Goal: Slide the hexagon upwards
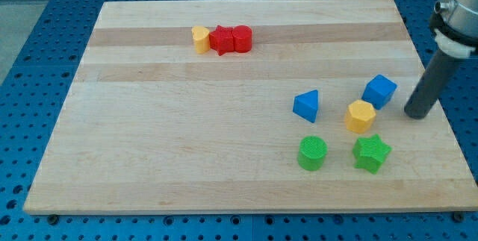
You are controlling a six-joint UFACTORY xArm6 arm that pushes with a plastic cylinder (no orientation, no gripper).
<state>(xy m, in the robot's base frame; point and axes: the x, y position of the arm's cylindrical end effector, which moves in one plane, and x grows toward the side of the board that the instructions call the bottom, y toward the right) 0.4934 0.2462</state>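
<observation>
Pale wooden worktop [187,151] sits on a blue perforated base. The target, a small yellow hexagon block [360,116], lies in the lower right of the frame, inside a loose cluster. A blue cube block [379,91] is just up and to the right of it, close, possibly touching at one corner; I cannot tell. A blue triangular block [306,106] lies to its left, apart. Below are a green cylinder block [312,153] and a green star block [371,154], the star just under the hexagon with a narrow gap.

A second group occupies the upper left-centre of the frame: a yellow heart-shaped block [199,39], a red star-like block [221,41] and a red cylinder block [241,38], packed in a touching row.

My tip [417,113] stands at the right edge of the worktop, to the right of the hexagon and just right of the blue cube, touching no block. No pincer is fitted on this rig, so no open or closed state applies; the dark rod is the only tool.

Judgement: the push has not begun. The tip is beside the target, not beneath it; an upward slide needs contact on the hexagon's lower face, in the narrow gap above the green star. Risks: nudging the star on approach, and the cube catching the hexagon's upward path.
</observation>
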